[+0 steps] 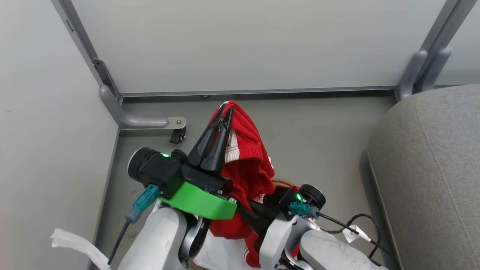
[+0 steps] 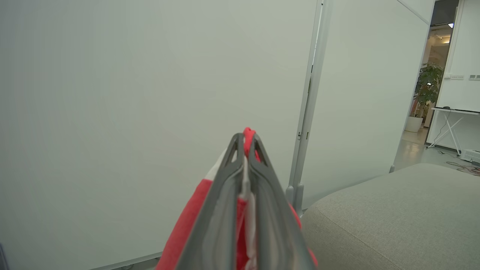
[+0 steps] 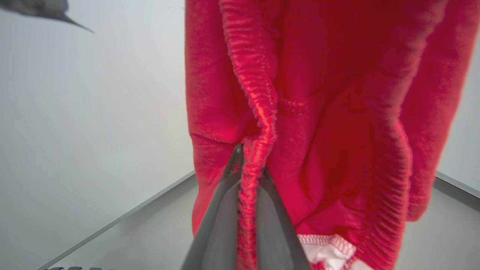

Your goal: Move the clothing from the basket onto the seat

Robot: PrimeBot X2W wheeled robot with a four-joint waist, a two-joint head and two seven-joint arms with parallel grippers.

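Left gripper (image 1: 226,109): raised in front of the robot, jaws closed tight on the top edge of the clothing (image 1: 249,165). In the left wrist view a tuft of red fabric and a thin white strip sit pinched between the two dark fingers (image 2: 221,202), and the red shows just past the tips. Right gripper (image 3: 250,159): lower and nearer the robot, jaws closed on a ribbed red fold of the same garment, which runs down between its fingers in the right wrist view. The clothing is bright red with white-striped trim. It hangs from the left gripper's tips, drapes down the right side of that gripper and reaches the right gripper beneath. Its lower end drops toward the basket (image 1: 283,183). A short stretch of the basket's brown woven rim and some white liner show near the robot, under the arms. Whether the hem touches the liner cannot be told. The seat (image 1: 431,168), light grey upholstery with a stitched seam and a rounded corner, lies to the right, well apart from the garment, with bare grey floor (image 1: 318,131) between them. Pale partition panels (image 1: 243,45) stand along the far and left sides, with a grey foot bracket (image 1: 146,122) and a small black caster (image 1: 177,135) at the far-left corner. A black cable (image 1: 360,221) trails from the right wrist.
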